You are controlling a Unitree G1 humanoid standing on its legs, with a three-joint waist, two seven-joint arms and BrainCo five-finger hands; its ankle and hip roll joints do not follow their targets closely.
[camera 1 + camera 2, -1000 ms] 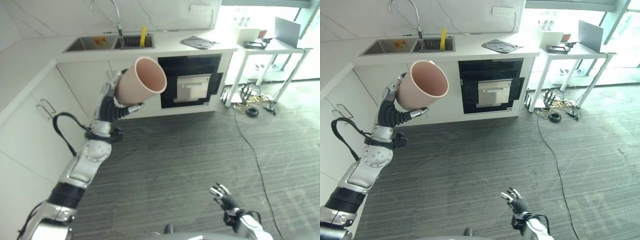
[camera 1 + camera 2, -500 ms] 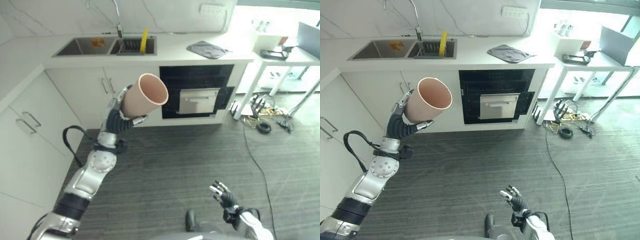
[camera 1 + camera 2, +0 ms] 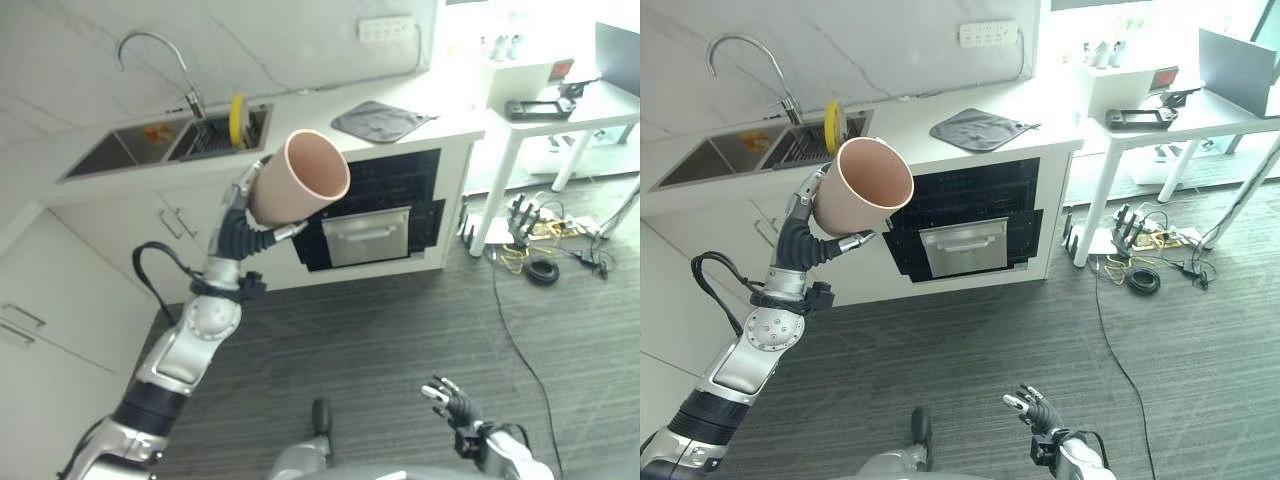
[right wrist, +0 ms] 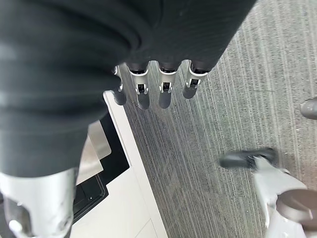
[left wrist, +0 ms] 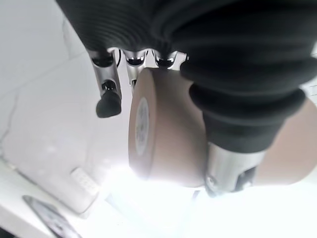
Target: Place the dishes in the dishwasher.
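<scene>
Holding a pink cup [image 3: 300, 180] in our left hand [image 3: 243, 213], fingers clamped round it, dishwasher [image 3: 372, 206] at 3 o'clock of it, right hand [image 3: 452, 403] low, fingers spread apart.

Sink [image 3: 150, 150] contents too small

1. We see the left hand [image 3: 818, 222] raised high, its fingers wrapped round a pink cup [image 3: 864, 187] that lies tilted, with the open mouth facing us.
2. Behind it runs the white counter [image 3: 940, 140] with a sink [image 3: 715, 160], a tap [image 3: 745, 62], and a yellow item [image 3: 831, 123] standing in the sink.
3. A grey cloth [image 3: 977, 128] lies flat on the counter above the black dishwasher [image 3: 965, 228], whose door is open.
4. The right hand [image 3: 1038, 412] hangs low over the grey floor [image 3: 980, 330], fingers spread.
5. A white table [image 3: 1170, 105] stands to the right of the counter.
</scene>
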